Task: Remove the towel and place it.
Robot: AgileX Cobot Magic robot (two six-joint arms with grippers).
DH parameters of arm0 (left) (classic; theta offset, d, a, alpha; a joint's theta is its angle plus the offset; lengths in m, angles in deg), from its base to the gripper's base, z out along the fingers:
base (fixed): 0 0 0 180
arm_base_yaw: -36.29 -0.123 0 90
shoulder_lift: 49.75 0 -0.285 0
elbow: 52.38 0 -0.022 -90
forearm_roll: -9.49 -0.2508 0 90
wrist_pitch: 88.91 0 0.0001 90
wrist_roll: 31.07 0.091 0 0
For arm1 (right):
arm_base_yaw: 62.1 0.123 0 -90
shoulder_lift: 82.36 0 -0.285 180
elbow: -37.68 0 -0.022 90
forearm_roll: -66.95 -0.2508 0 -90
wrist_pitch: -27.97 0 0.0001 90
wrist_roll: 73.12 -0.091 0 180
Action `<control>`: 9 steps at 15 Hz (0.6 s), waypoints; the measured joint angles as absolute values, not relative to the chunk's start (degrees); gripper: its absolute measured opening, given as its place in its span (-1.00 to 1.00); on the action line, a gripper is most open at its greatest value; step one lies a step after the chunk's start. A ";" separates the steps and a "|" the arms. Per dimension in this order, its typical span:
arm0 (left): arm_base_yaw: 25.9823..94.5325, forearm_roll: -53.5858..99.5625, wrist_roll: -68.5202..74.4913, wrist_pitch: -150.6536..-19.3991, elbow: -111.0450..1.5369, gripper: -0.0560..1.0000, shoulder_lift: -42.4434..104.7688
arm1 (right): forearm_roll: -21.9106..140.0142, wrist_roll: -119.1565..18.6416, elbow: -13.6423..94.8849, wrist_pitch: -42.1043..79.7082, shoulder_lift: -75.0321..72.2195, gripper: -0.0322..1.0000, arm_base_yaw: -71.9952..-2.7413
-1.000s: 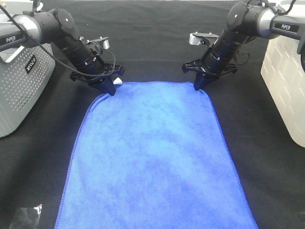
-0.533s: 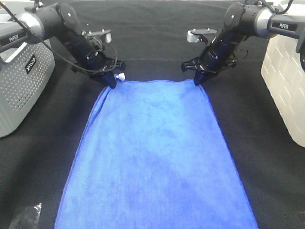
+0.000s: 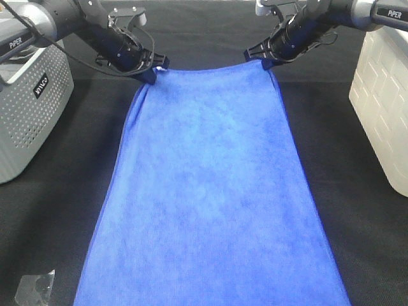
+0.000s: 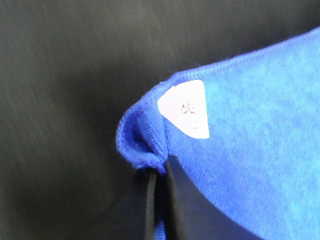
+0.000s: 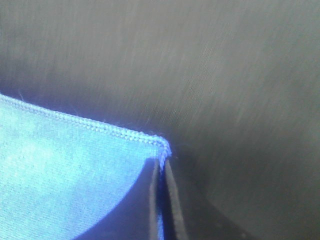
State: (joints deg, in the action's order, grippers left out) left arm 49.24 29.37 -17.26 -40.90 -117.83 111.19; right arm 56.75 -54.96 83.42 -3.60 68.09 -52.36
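The towel (image 3: 210,191), fuzzy royal-blue microfibre with stitched edges, lies spread lengthwise on the black surface (image 3: 57,210). At its far end, both arms slant down and inward. The left end effector (image 3: 150,71) is clamped on the corner bearing a white tag (image 4: 185,108); the right end effector (image 3: 266,62) pinches the opposite corner.

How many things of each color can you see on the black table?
Blue: 1, the towel
Grey: 1, the perforated basket
White: 1, the bin
Black: 2, the left gripper and right gripper
Total: 5
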 joint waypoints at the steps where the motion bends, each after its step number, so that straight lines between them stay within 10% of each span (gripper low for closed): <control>1: 49.24 29.37 -16.52 -43.36 -117.83 -0.89 111.19 | 57.38 -54.79 83.42 -2.05 68.09 -0.94 -52.36; 9: 49.24 28.80 -13.20 -55.96 -117.83 -0.89 111.30 | 58.52 -54.67 83.30 8.32 68.15 -0.94 -52.36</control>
State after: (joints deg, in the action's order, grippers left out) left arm 49.24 28.80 -13.20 -55.96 -117.83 111.30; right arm 58.52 -54.67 83.30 8.32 68.15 -52.36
